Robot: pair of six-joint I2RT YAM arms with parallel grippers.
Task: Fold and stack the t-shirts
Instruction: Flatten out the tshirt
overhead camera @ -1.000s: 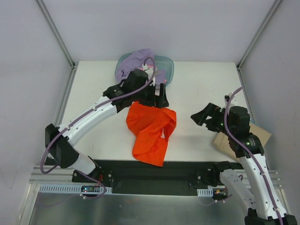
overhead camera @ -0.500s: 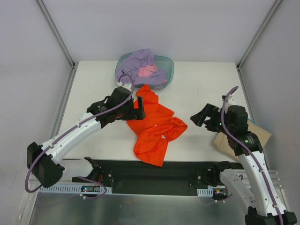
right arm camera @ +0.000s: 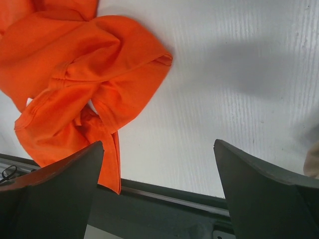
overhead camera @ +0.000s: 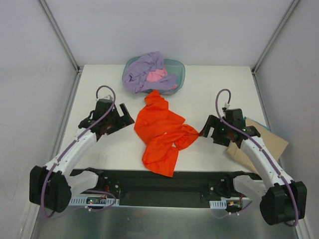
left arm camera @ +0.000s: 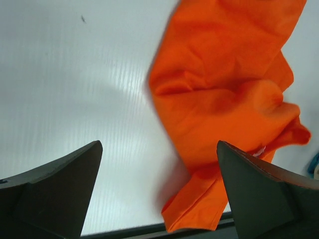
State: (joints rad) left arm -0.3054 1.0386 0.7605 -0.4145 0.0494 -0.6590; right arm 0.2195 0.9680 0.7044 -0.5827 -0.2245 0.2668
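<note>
A bright orange-red t-shirt [overhead camera: 162,132] lies crumpled in the middle of the white table, one end reaching the front edge. It also shows in the left wrist view [left arm camera: 224,89] and the right wrist view [right arm camera: 84,64]. A lavender t-shirt [overhead camera: 144,67] and a pink t-shirt [overhead camera: 157,75] are bunched in the teal tub [overhead camera: 180,68] at the back. My left gripper [overhead camera: 125,118] [left arm camera: 158,144] is open just left of the orange shirt, holding nothing. On the shirt's right side, my right gripper [overhead camera: 204,130] [right arm camera: 158,144] is open and empty too.
A tan cardboard sheet [overhead camera: 266,142] lies at the right edge, partly under the right arm. A black rail [overhead camera: 164,181] runs along the table's front edge. Metal frame posts rise at the back corners.
My left gripper opened, let go of the orange shirt and drew back to the left. The shirt settled on the table. My right gripper came in closer to the shirt.
</note>
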